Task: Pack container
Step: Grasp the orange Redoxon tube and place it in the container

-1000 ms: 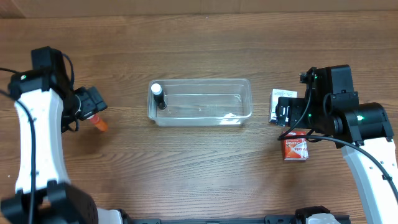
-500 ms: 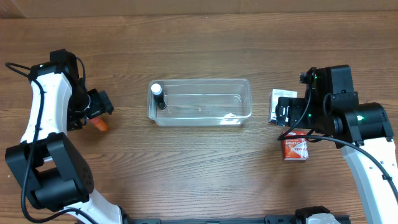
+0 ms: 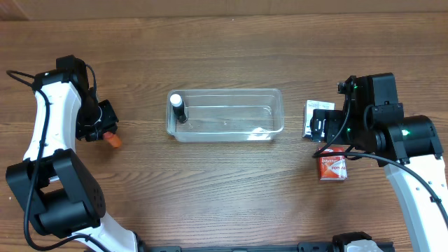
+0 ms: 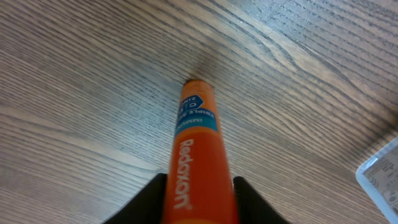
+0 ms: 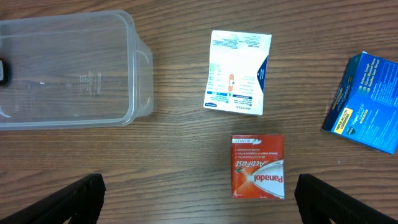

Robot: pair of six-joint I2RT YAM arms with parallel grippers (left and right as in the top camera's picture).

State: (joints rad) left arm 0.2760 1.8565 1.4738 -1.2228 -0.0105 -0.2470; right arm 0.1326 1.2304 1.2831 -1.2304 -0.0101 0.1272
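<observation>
well apart from the container (image 3: pixel 225 92), left pincer (image 3: pixel 107 129) clasps an orange tube (image 4: pixel 196 149).

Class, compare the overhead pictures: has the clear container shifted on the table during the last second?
No. The container keeps the same place against the table's wood grain and the white box to its right.

Overhead and right wrist share the container (image 3: pixel 231 119).

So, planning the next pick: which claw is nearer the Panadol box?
Right. The right claw hangs open above the Panadol box; the left claw is beyond the container, clamped on the orange tube.
</observation>
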